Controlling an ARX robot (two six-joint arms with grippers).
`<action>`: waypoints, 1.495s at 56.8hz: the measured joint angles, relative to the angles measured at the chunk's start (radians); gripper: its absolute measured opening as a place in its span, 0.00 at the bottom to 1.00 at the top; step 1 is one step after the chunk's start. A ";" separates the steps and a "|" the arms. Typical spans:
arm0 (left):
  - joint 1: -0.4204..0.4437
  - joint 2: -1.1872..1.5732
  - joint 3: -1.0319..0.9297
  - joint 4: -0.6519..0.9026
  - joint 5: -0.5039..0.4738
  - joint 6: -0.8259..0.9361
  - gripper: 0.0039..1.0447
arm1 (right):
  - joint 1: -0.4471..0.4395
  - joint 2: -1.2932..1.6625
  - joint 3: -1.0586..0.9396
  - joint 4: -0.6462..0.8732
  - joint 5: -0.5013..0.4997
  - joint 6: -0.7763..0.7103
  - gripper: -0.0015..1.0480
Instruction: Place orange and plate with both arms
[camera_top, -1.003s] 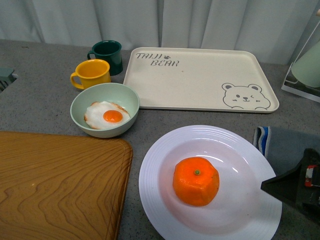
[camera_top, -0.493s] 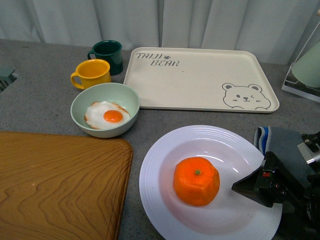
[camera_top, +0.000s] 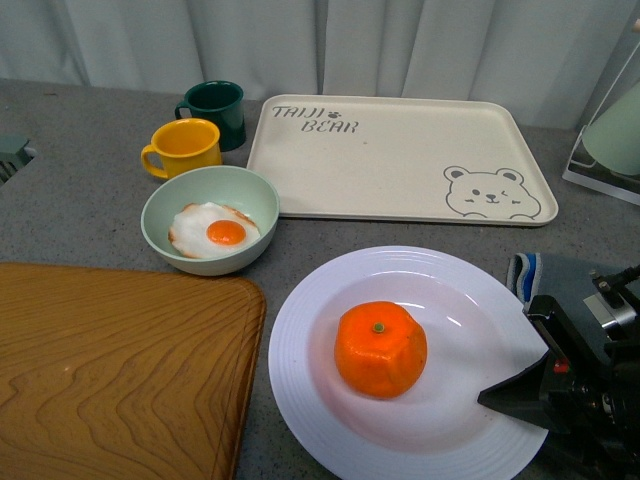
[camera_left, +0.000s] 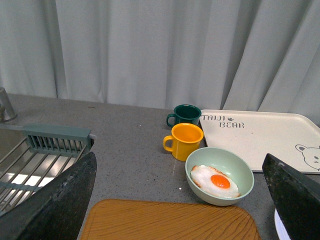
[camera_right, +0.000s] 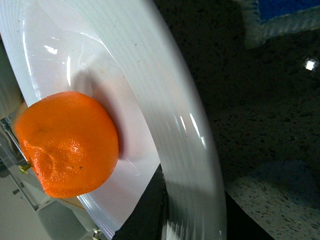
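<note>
Nearest to the robot, the right gripper is black and sits at the 4 o'clock rim of the large round glossy white plate. In the right wrist view the ridged rim passes through the gripper's jaws, so I judge it is closed on the plate. The lower finger is under the rim and I cannot see it.

The bright, slightly blocky orange rests in the hollow of the plate with its green stem dot up. It lies toward 10 o'clock from the right gripper, not touching it. The plate is round, so no long axis matters; the right arm is clearly the nearer one.

The near edge of the plate is cut off, and I cannot tell whether the plate rests on the grey speckled tabletop or is tilted off it. A brown wooden board lies at 9 o'clock of the plate.

Farther, at 11 o'clock, stands a pale green bowl, and at 12 o'clock a cream rectangular tray.

The left gripper is wide open and empty, well apart from the plate.
</note>
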 joint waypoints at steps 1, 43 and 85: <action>0.000 0.000 0.000 0.000 0.000 0.000 0.94 | -0.002 0.000 0.000 0.003 -0.003 -0.001 0.11; 0.000 0.000 0.000 0.000 0.000 0.000 0.94 | -0.052 -0.068 0.032 0.363 -0.059 0.130 0.04; 0.000 0.000 0.000 0.000 0.000 0.000 0.94 | 0.000 0.417 0.873 -0.046 0.031 0.143 0.04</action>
